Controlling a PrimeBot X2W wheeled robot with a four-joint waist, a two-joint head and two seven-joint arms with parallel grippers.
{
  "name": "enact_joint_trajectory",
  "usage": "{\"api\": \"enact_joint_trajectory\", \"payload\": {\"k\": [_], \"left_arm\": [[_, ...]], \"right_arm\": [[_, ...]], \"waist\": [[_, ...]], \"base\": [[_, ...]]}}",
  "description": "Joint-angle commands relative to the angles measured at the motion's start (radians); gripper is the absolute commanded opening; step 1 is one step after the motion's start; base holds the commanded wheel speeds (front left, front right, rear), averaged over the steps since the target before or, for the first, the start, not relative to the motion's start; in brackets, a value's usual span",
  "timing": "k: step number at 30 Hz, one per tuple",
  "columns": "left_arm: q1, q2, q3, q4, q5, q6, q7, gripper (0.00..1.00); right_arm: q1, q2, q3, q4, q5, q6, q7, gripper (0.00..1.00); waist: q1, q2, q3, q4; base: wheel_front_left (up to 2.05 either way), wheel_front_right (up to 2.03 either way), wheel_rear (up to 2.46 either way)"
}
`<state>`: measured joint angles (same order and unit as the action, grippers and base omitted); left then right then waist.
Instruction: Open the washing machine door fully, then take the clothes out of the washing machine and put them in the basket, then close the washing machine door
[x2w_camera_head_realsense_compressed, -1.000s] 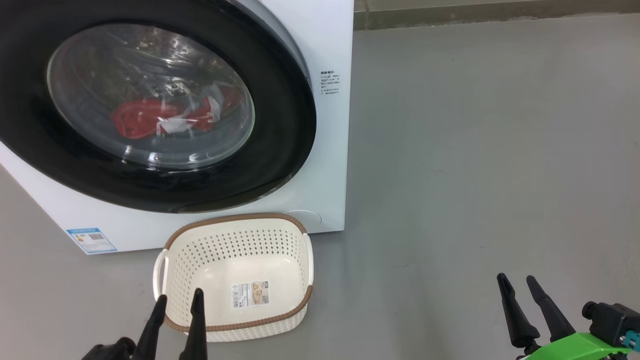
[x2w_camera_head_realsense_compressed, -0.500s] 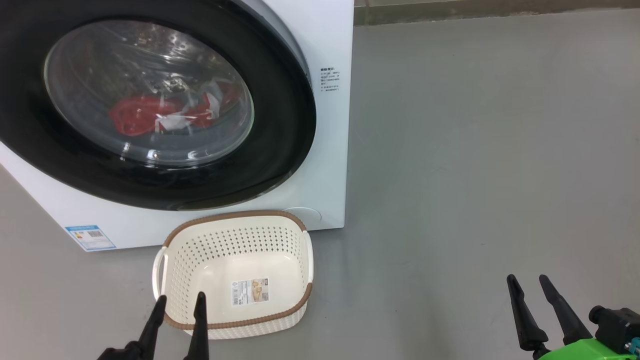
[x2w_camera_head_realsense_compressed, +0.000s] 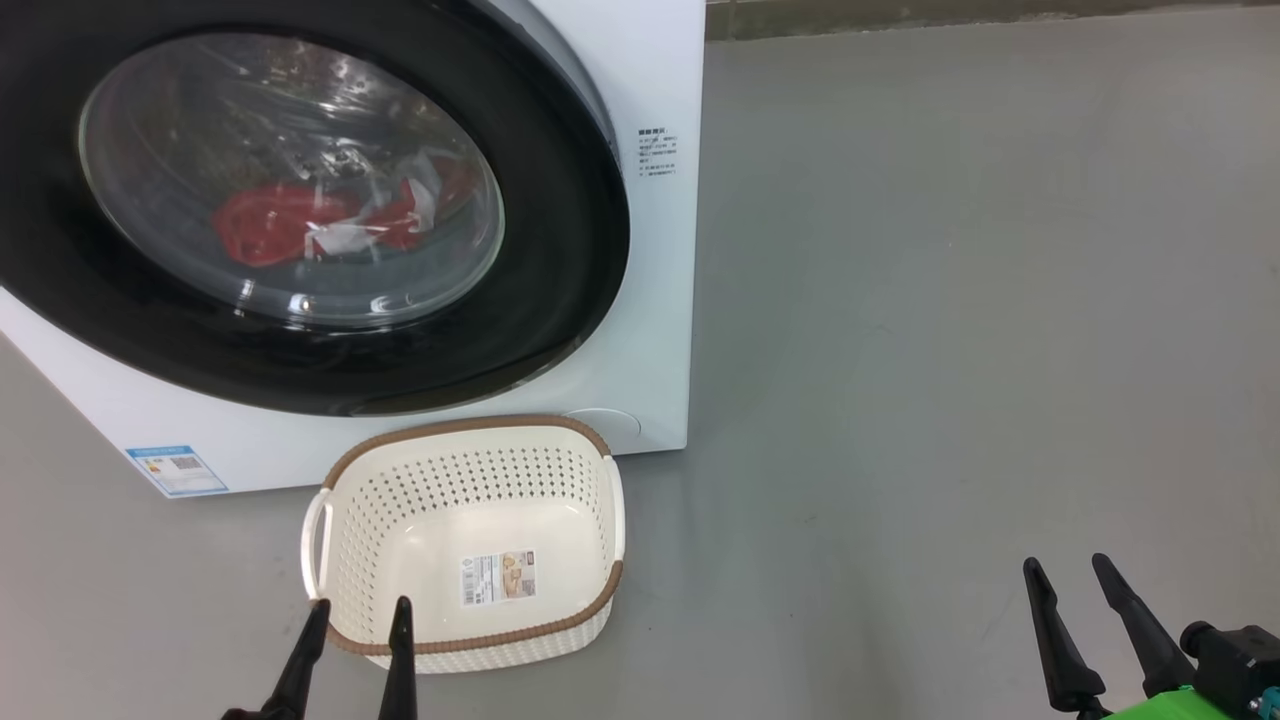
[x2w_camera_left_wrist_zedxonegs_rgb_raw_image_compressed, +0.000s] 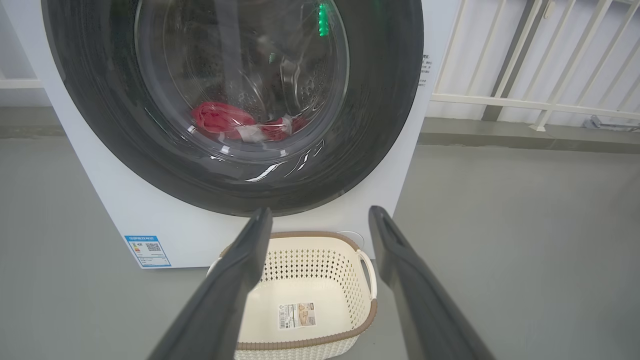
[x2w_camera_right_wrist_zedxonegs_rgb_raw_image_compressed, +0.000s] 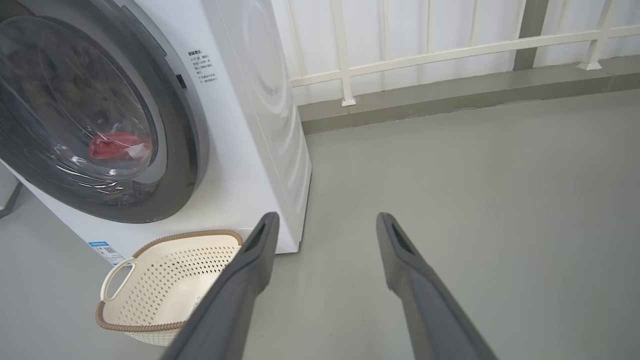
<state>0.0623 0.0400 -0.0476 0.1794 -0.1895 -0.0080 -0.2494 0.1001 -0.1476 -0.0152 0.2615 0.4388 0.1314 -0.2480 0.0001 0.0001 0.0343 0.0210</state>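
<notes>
The left fingers (x2w_camera_head_realsense_compressed: 401, 655) are spread wide and hold nothing. Their tips overlap the near rim of the basket (x2w_camera_head_realsense_compressed: 470, 485), which sits on the floor (x2w_camera_head_realsense_compressed: 950, 300) with a paper label on its bottom. Just beyond the basket stands the washing machine (x2w_camera_head_realsense_compressed: 650, 300), and the washing machine door (x2w_camera_head_realsense_compressed: 560, 250) is closed against its front. The red clothes (x2w_camera_head_realsense_compressed: 270, 225) lie behind the glass. The right fingers (x2w_camera_head_realsense_compressed: 1057, 640) are also spread wide and empty, over bare floor, well apart from the basket on its right.
</notes>
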Motion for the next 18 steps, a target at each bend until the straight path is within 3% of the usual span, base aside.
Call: {"api": "enact_joint_trajectory", "payload": {"k": [1,9,10,11,12,18], "left_arm": [[-0.018,0.010,0.034,-0.019,0.005,0.004,-0.012,1.00],[-0.021,0.010,0.029,-0.018,-0.002,0.001,-0.012,1.00],[-0.021,0.010,0.028,-0.019,-0.002,0.001,-0.012,1.00],[-0.021,0.010,0.026,-0.019,-0.002,0.001,-0.012,1.00],[-0.022,0.010,0.025,-0.020,-0.002,0.000,-0.012,1.00],[-0.041,0.010,0.003,-0.028,-0.009,0.000,-0.012,1.00]], "right_arm": [[-0.014,-0.022,0.017,-0.027,-0.004,-0.001,-0.014,1.00],[-0.014,-0.017,0.006,-0.045,-0.003,-0.001,-0.014,1.00],[-0.016,-0.014,0.007,-0.052,0.001,-0.001,-0.014,0.90],[-0.019,-0.010,0.012,-0.060,0.014,-0.001,-0.014,0.28],[-0.026,-0.006,0.015,-0.072,0.031,-0.001,-0.014,0.00],[-0.129,0.011,0.046,-0.118,0.155,-0.001,-0.014,0.00]], "waist": [[0.0000,-0.0001,0.001,0.000],[0.0000,-0.0001,0.005,-0.002],[0.0000,-0.0001,0.005,-0.002],[0.0000,-0.0001,0.007,-0.001],[0.0000,-0.0001,0.009,0.000],[0.0000,-0.0001,0.037,0.011]], "base": [[0.00,0.00,0.00],[0.00,0.00,0.00],[0.00,0.00,0.00],[0.00,0.00,0.00],[0.00,0.00,0.00],[0.00,0.00,0.00]]}}
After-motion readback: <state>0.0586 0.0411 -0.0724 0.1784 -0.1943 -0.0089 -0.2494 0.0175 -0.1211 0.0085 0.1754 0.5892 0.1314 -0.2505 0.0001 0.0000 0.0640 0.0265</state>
